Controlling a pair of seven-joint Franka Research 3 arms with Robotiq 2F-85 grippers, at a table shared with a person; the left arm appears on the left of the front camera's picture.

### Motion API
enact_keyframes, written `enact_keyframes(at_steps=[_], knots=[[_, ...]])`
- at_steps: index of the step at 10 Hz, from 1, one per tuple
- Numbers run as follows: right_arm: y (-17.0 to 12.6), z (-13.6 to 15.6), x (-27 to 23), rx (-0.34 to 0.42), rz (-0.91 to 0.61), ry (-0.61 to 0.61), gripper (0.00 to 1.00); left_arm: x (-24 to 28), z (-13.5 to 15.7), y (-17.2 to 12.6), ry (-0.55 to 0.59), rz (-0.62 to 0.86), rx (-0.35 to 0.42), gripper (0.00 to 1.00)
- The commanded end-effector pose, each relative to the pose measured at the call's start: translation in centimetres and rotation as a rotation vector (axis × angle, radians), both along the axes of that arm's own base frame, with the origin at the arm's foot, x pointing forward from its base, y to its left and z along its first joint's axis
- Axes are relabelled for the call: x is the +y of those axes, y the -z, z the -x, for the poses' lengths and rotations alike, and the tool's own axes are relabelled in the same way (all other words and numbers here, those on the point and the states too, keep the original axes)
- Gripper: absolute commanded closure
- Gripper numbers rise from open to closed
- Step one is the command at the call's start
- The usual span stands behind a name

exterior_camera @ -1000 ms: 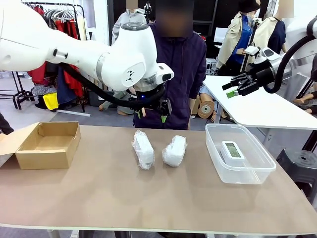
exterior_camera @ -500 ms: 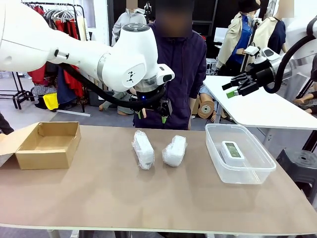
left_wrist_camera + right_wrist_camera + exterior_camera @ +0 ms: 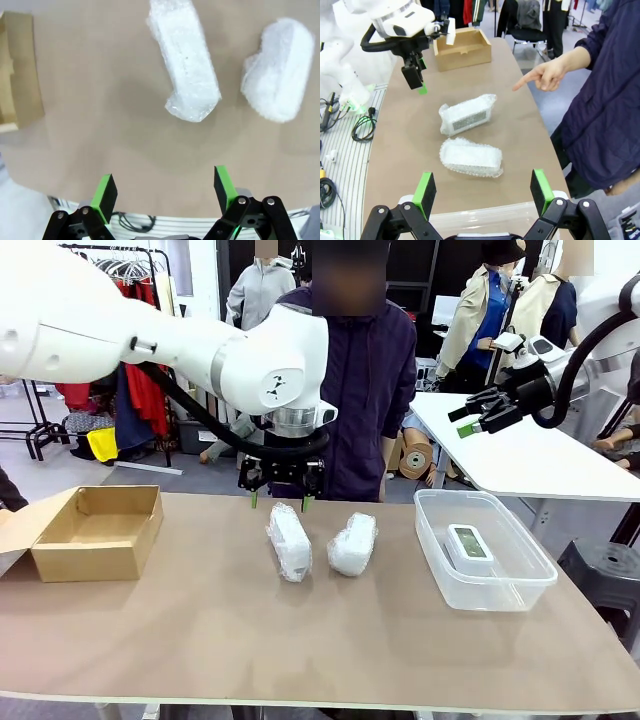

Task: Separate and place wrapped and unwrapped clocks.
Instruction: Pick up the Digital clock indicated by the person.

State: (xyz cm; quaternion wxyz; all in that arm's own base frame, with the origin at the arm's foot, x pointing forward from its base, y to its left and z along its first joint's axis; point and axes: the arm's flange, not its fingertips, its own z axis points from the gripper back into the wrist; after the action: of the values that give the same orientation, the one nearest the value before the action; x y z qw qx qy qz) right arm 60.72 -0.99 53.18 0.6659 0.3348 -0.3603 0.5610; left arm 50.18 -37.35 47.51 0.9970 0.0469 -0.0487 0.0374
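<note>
Two wrapped clocks in white bubble wrap lie side by side mid-table: the left bundle [image 3: 289, 541] [image 3: 185, 60] [image 3: 467, 115] and the right bundle [image 3: 352, 543] [image 3: 280, 70] [image 3: 470, 157]. The unwrapped white clock [image 3: 470, 542] lies in a clear plastic tub [image 3: 520, 590]. My left gripper [image 3: 278, 503] [image 3: 165, 187] [image 3: 417, 80] hangs open, pointing down well above the table on the near side of the left bundle, and it is empty. My right gripper [image 3: 472, 420] [image 3: 482, 186] is open and empty, held high at the right, beyond the tub.
An open cardboard box [image 3: 95, 530] [image 3: 20, 75] [image 3: 462, 47] stands at the table's left end. A person stands at the far side, and a hand [image 3: 545, 75] points a forefinger over the table. A white table [image 3: 530, 460] stands behind on the right.
My left gripper has come down and shifted left, and it now points straight down on the near side of the left bundle. The right arm, bundles and tub have not moved.
</note>
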Motion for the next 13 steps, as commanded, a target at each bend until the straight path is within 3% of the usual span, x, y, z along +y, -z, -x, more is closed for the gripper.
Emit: enact_keyframes(at_steps=[1,2,3,4,7,10,13], knots=[[-0.2,0.0,0.1,-0.002,-0.004,-0.004,0.00,-1.9,-2.6,0.4,-0.171,0.069,0.051,0.00],[-0.2,0.0,0.1,-0.002,-0.004,-0.004,0.00,-1.7,-3.7,1.7,-0.236,0.124,0.057,0.00],[-0.2,0.0,0.1,-0.002,-0.004,-0.004,0.00,-1.2,-4.8,3.5,-0.227,0.185,0.074,0.00],[-0.2,0.0,0.1,-0.002,-0.004,-0.004,0.00,-0.8,-5.5,4.5,-0.266,0.195,0.045,0.00],[-0.2,0.0,0.1,-0.002,-0.004,-0.004,0.00,0.5,-7.3,7.5,-0.157,0.205,-0.053,0.00],[-0.2,0.0,0.1,-0.002,-0.004,-0.004,0.00,0.4,-7.5,8.9,-0.101,0.149,-0.078,0.00],[-0.2,0.0,0.1,-0.002,-0.004,-0.004,0.00,0.2,-7.6,10.6,-0.093,0.119,-0.041,0.00]])
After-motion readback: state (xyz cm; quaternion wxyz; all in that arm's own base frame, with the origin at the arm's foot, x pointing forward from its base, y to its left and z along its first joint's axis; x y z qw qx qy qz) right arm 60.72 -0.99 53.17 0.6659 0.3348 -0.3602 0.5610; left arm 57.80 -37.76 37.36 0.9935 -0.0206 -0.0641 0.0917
